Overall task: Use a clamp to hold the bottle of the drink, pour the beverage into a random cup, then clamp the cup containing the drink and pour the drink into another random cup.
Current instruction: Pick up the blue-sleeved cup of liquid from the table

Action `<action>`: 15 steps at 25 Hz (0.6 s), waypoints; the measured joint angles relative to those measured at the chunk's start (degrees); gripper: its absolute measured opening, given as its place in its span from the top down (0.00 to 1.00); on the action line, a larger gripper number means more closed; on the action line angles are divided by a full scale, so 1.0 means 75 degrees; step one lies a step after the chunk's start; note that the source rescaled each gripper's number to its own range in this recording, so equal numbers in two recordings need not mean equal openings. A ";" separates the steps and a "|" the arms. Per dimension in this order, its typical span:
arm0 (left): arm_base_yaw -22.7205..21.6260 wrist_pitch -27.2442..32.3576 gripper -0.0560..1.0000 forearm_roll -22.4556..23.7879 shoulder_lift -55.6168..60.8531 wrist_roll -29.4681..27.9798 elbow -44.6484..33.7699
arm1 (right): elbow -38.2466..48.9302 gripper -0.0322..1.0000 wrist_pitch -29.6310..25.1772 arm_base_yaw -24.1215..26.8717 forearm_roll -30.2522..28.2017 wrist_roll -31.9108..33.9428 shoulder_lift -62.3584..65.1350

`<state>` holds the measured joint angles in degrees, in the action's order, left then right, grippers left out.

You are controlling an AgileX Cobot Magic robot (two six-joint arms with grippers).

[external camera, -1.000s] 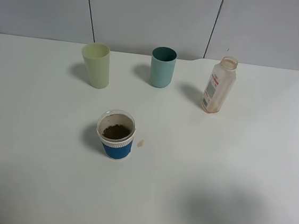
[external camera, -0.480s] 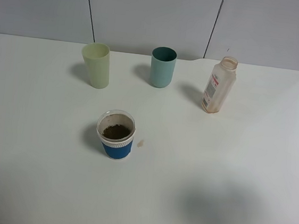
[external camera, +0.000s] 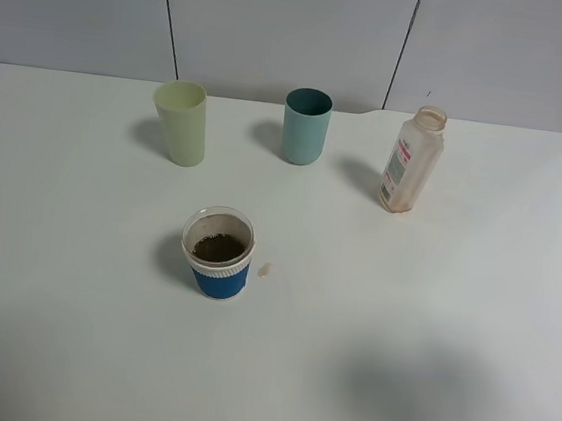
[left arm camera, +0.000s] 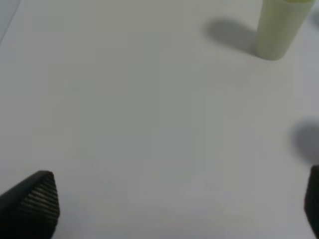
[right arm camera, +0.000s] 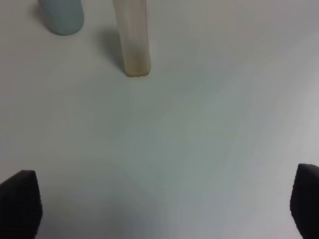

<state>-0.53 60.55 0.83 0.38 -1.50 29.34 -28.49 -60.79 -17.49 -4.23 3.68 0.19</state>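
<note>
The left gripper (left arm camera: 172,209) hangs with its ribbed fingers (left arm camera: 32,201) spread wide and nothing between them, only bare table (left arm camera: 124,124) beneath. The right gripper (right arm camera: 162,204) is likewise wide apart and empty. Ahead of the left fingers and off to one side stands the yellow-green tumbler (left arm camera: 279,27), well apart from them. The blue-banded cup (external camera: 218,254) does not show between or before those fingers, though a soft shadow at the edge of the left wrist view may be its own; it is too blurred to be sure. The high camera shows that cup upright in mid-table, nearer the arms than the tumbler, with dark beverage (external camera: 219,248) inside, so clamping it looks to be the step in hand. Well ahead of the right fingers stand the bottle (right arm camera: 132,40), seemingly emptied, and the teal cup (right arm camera: 62,15) near it. For a good grip, bring the fingers in level, astride the blue band below the ribbed rim. Close gently so the wall does not buckle, then lift without tilting.
</note>
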 joint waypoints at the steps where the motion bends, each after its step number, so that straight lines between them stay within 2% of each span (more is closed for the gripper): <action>1: 0.0000 0.0000 0.00 0.0000 0.0000 0.0000 0.0000 | 0.0000 0.00 0.0000 0.0000 -0.0002 0.0007 0.0000; 10: 0.0000 0.0000 0.00 0.0000 0.0000 0.0000 0.0000 | 0.0000 0.00 0.0000 0.0363 -0.0002 0.0007 0.0000; 15: 0.0000 0.0000 0.00 0.0000 0.0000 0.0000 0.0000 | 0.0000 0.00 0.0000 0.1036 -0.0002 0.0015 0.0000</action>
<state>-0.53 60.55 0.83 0.38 -1.50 29.34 -28.49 -60.79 -9.72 -4.25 3.79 0.19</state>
